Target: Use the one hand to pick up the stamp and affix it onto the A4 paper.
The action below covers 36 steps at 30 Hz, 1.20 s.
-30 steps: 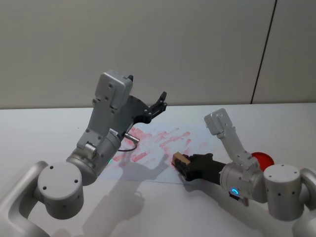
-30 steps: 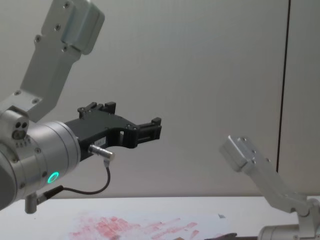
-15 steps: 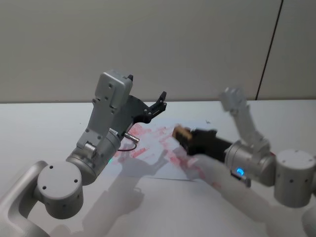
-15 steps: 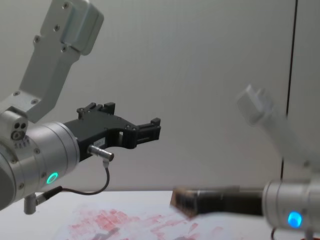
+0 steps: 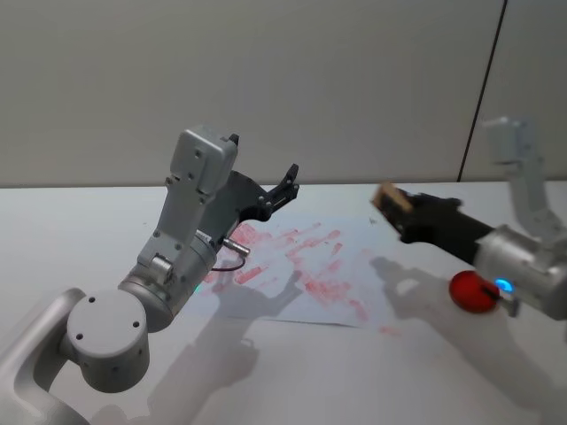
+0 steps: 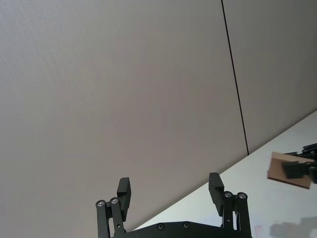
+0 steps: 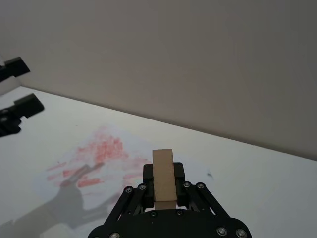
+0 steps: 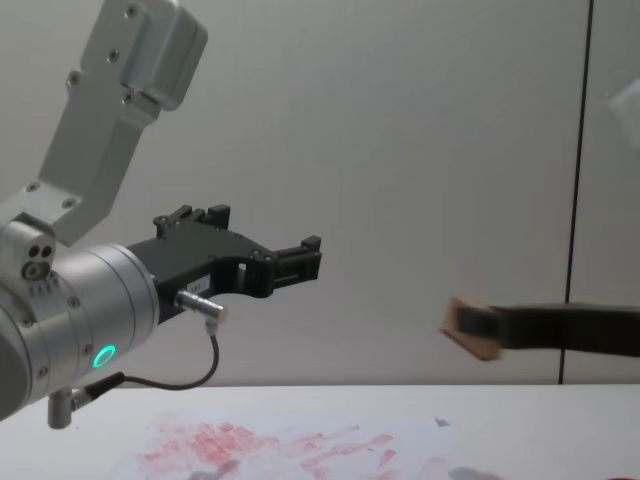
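The A4 paper (image 5: 306, 270) lies flat on the white table, smeared with red-pink prints; it also shows in the right wrist view (image 7: 101, 151) and the chest view (image 8: 270, 445). My right gripper (image 5: 396, 204) hovers in the air above the paper's right edge, shut on the stamp (image 5: 387, 196), a small light-brown wooden block. The stamp stands upright between the jaws (image 7: 163, 173) and shows from the side in the chest view (image 8: 468, 330). My left gripper (image 5: 287, 182) is held raised over the paper's far left part, open and holding nothing (image 6: 171, 191).
A round red ink pad (image 5: 471, 292) sits on the table to the right of the paper, under my right arm. The large left arm (image 5: 182, 239) with its cable rises over the paper's left side. A grey wall stands behind the table.
My right gripper has lifted the stamp off the paper's near edge and swung it up and to the right. The left arm has not moved.
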Available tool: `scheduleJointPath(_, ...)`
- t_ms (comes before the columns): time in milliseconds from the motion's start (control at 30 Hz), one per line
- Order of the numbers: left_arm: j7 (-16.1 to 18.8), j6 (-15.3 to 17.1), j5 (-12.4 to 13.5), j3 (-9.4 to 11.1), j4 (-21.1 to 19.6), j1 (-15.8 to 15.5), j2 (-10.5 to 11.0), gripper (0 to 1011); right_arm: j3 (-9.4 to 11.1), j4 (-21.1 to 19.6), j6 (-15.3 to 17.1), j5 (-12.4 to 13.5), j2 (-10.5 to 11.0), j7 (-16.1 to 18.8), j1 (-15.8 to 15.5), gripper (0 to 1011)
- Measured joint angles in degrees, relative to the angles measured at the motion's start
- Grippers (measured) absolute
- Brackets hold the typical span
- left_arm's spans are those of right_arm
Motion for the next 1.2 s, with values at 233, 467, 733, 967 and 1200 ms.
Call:
scheduleJointPath(233,0.0,0.0,0.0,0.0,0.0,0.0,0.0,1001,2.4,-2.2,1.2,0.9,3.8,-1.5,-3.3,220)
scheduleJointPath(467,0.0,0.0,0.0,0.0,0.0,0.0,0.0,1002,4.5,-3.1,1.7,1.2,7.4,-3.2,-6.7,220)
scheduleJointPath(733,0.0,0.0,0.0,0.0,0.0,0.0,0.0,1001,5.1,-2.2,1.6,0.5,8.8,-3.6,-7.8,220)
scheduleJointPath(967,0.0,0.0,0.0,0.0,0.0,0.0,0.0,1002,4.7,-0.5,1.5,-1.0,8.8,-2.6,-7.6,220)
scheduleJointPath(1200,0.0,0.0,0.0,0.0,0.0,0.0,0.0,1001,3.9,1.7,1.5,-2.5,8.3,-1.4,-6.8,220)
